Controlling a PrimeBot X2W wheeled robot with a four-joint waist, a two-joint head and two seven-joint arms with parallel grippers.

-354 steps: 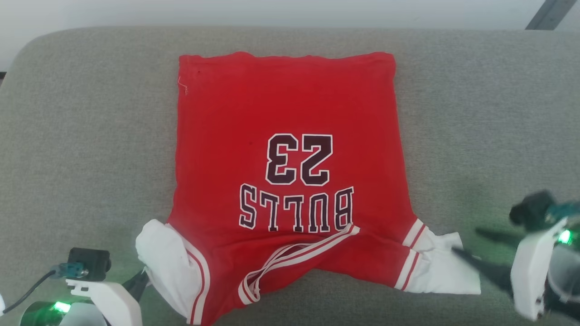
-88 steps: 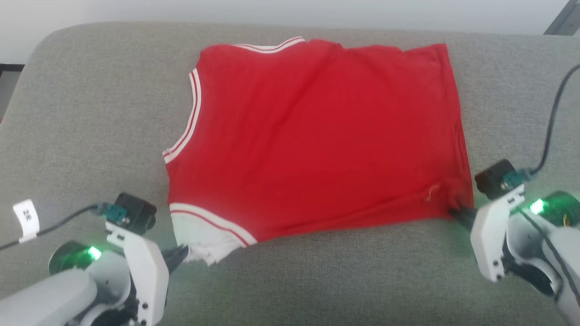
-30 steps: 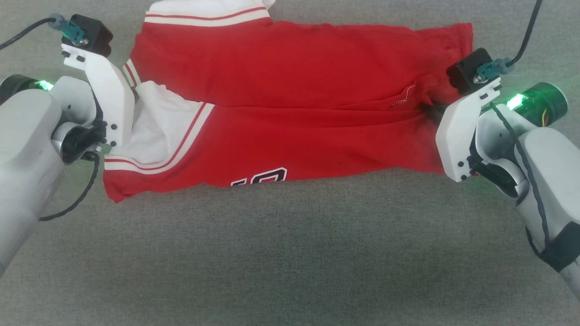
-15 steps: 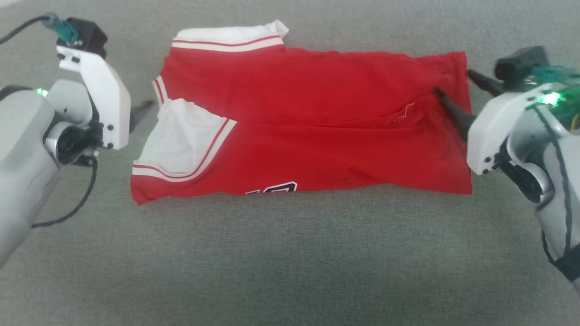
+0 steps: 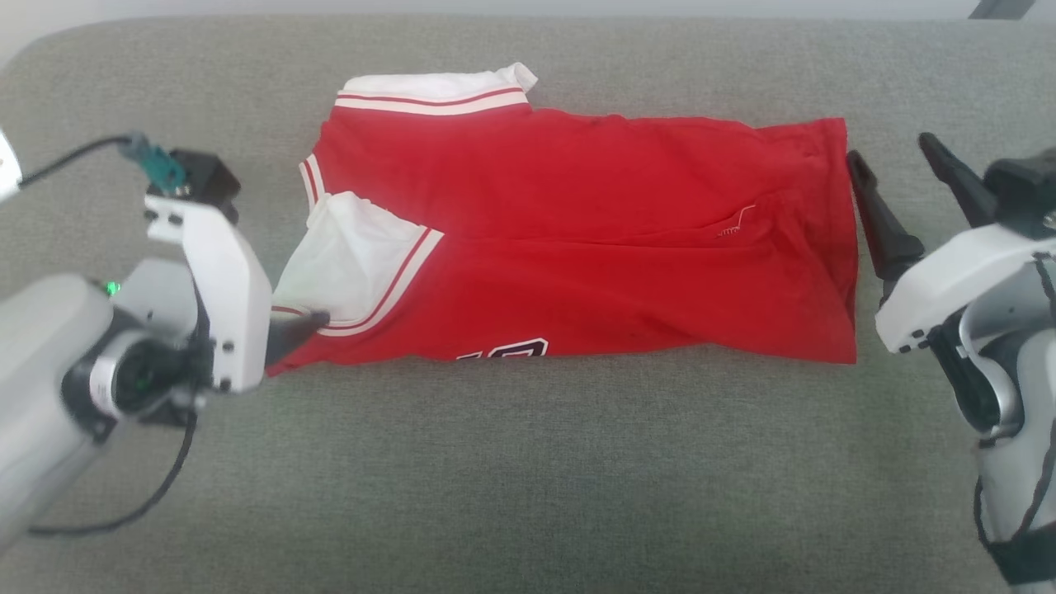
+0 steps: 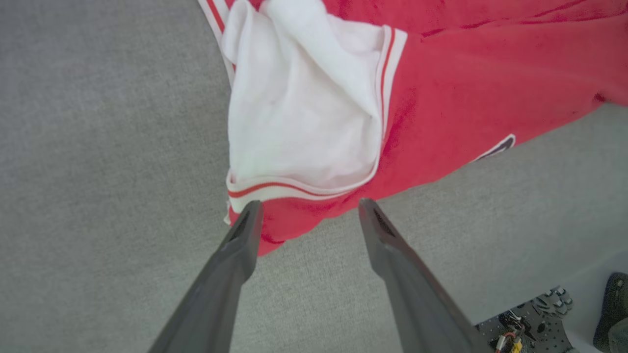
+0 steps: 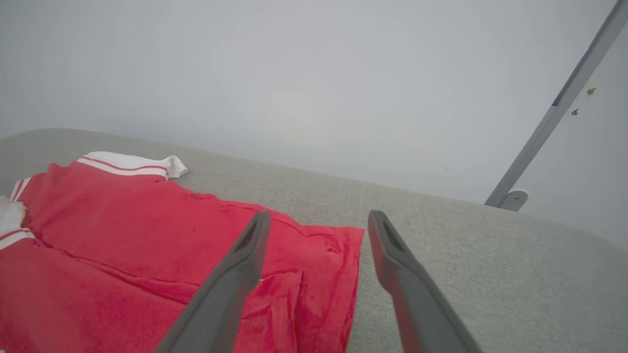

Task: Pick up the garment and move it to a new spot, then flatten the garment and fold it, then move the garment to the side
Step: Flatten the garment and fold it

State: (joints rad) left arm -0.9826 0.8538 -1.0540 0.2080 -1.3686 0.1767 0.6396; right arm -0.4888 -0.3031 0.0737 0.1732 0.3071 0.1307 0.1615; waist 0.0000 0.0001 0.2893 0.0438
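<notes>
The left gripper (image 6: 310,206), dark fingers spread wide and empty, hangs at the near left corner of the bright red soft shirt with white panels and striped trim (image 5: 594,239), probably placed to take that corner. The shirt lies folded on the grey fabric cushion (image 5: 528,462), long axis left to right, white sleeve end leftward. The right gripper (image 5: 891,148), equally wide and empty, stands just beside its right hem.

The left gripper (image 6: 309,206) and right gripper (image 5: 891,150) both gape wide, holding nothing.
</notes>
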